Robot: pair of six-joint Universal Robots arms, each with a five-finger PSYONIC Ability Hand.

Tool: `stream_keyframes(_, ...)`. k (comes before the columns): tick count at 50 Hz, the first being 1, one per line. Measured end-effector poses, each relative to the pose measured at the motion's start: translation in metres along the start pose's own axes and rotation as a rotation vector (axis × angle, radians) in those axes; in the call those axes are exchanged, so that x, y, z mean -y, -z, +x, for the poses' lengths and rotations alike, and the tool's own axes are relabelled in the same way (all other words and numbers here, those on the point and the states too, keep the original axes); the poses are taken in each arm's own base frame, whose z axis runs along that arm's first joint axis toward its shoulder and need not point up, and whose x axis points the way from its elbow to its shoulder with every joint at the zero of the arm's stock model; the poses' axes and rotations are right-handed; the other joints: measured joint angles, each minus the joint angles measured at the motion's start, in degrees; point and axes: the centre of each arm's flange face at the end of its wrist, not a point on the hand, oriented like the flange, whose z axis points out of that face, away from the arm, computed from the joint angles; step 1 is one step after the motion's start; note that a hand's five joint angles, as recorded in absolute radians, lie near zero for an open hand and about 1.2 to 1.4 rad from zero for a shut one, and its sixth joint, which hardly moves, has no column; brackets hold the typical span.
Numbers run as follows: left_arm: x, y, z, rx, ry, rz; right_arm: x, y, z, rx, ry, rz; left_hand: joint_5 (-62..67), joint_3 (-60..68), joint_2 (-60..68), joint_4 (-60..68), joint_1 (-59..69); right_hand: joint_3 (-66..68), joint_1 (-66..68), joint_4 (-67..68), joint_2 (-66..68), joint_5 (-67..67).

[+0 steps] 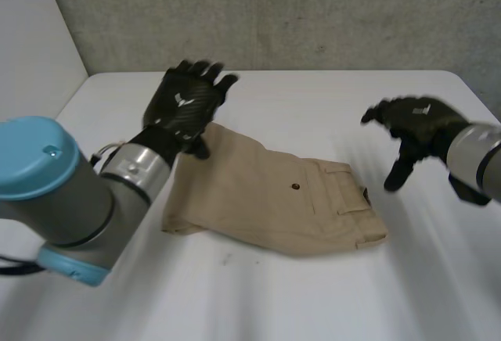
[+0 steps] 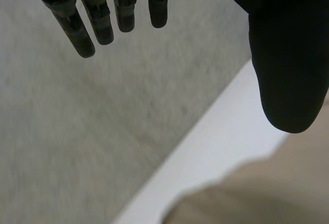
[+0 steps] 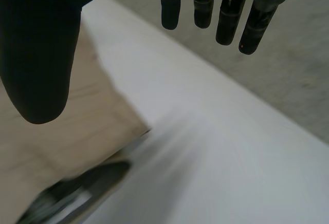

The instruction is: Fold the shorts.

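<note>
White table (image 1: 313, 98) before grey wall (image 1: 297, 12)

light: bright, even — soft | shadow: faint (under shorts (image 1: 266, 192), near edge)

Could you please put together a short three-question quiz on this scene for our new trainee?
1. True or false: the left hand is curled round the shorts.
2. Multiple choice: the right hand is A) pinching the waistband, B) open and clear of the cloth, C) shut into a fist.
3. Fill in the gap: the shorts lie on a white ___.

Key:
1. False. Its fingers are straight and hold nothing.
2. B.
3. table.
</note>
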Motion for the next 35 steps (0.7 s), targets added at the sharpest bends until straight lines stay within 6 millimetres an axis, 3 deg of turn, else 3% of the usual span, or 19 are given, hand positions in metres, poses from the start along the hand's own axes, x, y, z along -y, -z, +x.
stream_keyframes(10, -0.048, 0.028, -0.027, 0.118, 0.176, -0.323, -0.054, 0.009, -0.037, 0.105, 0.126, -0.077, 0.0, 0.0, 0.0, 0.0, 0.0, 2.3, 0.2, 0.9, 2.0, 1.0)
stream_keyframes(19, -0.079, 0.036, -0.034, 0.169, 0.206, -0.461, -0.080, 0.005, -0.056, 0.127, 0.156, -0.061, 0.1, 0.1, 0.2, 0.1, 0.0, 9.8, 7.3, 8.8, 9.2, 7.6)
stream_keyframes(25, -0.087, 0.038, -0.031, 0.162, 0.208, -0.483, -0.086, -0.001, -0.058, 0.126, 0.155, -0.060, 0.6, 0.7, 1.2, 0.9, 0.8, 14.2, 11.2, 13.3, 13.9, 11.8)
stream_keyframes(29, -0.096, 0.038, -0.022, 0.137, 0.211, -0.503, -0.092, -0.009, -0.057, 0.115, 0.155, -0.063, 6.2, 6.3, 7.1, 7.1, 7.4, 26.4, 21.4, 25.5, 26.4, 23.4)
stream_keyframes(31, -0.099, 0.037, -0.019, 0.128, 0.212, -0.508, -0.093, -0.011, -0.056, 0.108, 0.156, -0.063, 6.8, 6.9, 7.6, 7.7, 8.0, 38.2, 30.8, 37.3, 38.2, 35.2)
stream_keyframes(35, -0.102, 0.036, -0.004, 0.087, 0.214, -0.514, -0.093, -0.013, -0.053, 0.089, 0.156, -0.058, 17.9, 18.2, 19.1, 18.9, 19.5, 51.1, 39.0, 50.7, 51.7, 47.8)
